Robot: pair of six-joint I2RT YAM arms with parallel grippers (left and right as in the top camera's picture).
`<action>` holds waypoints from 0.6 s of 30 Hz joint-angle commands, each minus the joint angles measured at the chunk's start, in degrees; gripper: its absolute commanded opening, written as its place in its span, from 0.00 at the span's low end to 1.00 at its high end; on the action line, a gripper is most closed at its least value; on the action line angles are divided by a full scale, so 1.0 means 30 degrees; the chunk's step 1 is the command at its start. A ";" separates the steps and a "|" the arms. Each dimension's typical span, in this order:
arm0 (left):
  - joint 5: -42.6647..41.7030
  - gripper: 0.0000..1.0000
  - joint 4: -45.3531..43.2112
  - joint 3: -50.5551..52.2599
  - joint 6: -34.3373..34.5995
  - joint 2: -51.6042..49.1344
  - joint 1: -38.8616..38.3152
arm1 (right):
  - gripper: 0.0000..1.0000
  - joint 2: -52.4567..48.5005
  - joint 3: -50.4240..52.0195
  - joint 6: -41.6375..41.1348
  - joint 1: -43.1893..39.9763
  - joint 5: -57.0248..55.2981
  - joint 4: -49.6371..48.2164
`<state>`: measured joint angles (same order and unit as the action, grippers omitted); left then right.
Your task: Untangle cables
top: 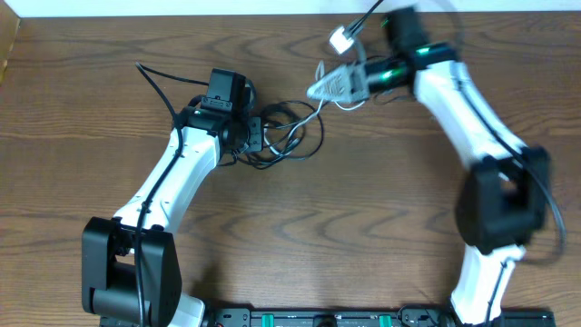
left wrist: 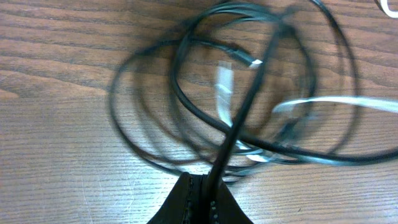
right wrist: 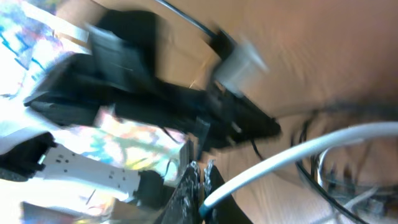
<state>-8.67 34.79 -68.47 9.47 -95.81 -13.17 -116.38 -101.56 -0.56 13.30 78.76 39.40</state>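
A tangle of black cables (top: 289,138) lies in loops at the table's middle, also seen in the left wrist view (left wrist: 205,93). My left gripper (top: 259,134) is shut on a black cable (left wrist: 239,118) at the tangle's left side. A white cable (top: 313,113) runs from the tangle up to my right gripper (top: 329,86), which is shut on the white cable (right wrist: 292,155) and holds it above the table. The right gripper's white wrist camera sits beyond it near the far edge. The wrist views are blurred.
The wooden table (top: 363,236) stretches around the tangle. A thick black arm wire (top: 154,82) trails left of the left arm. The table's far edge and a white wall (top: 182,7) lie at the top.
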 commanded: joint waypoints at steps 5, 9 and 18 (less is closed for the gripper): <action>0.0109 0.07 0.0131 0.0000 0.0240 0.0109 0.0124 | 0.01 0.3016 -0.0189 -0.6798 -0.1588 0.0423 -0.3767; 0.0109 0.07 0.0131 0.0000 0.0240 0.0109 0.0124 | 0.01 0.3147 -0.0189 -0.9683 -0.1814 0.1617 -0.6419; 0.1625 0.07 0.0495 0.0000 0.0240 0.0109 0.0124 | 0.01 0.3147 -0.0182 -1.8935 -0.1916 0.2368 -1.6925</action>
<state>-7.03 35.79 -68.47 9.47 -95.81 -13.17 -106.91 -101.56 -41.95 7.86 83.74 -6.09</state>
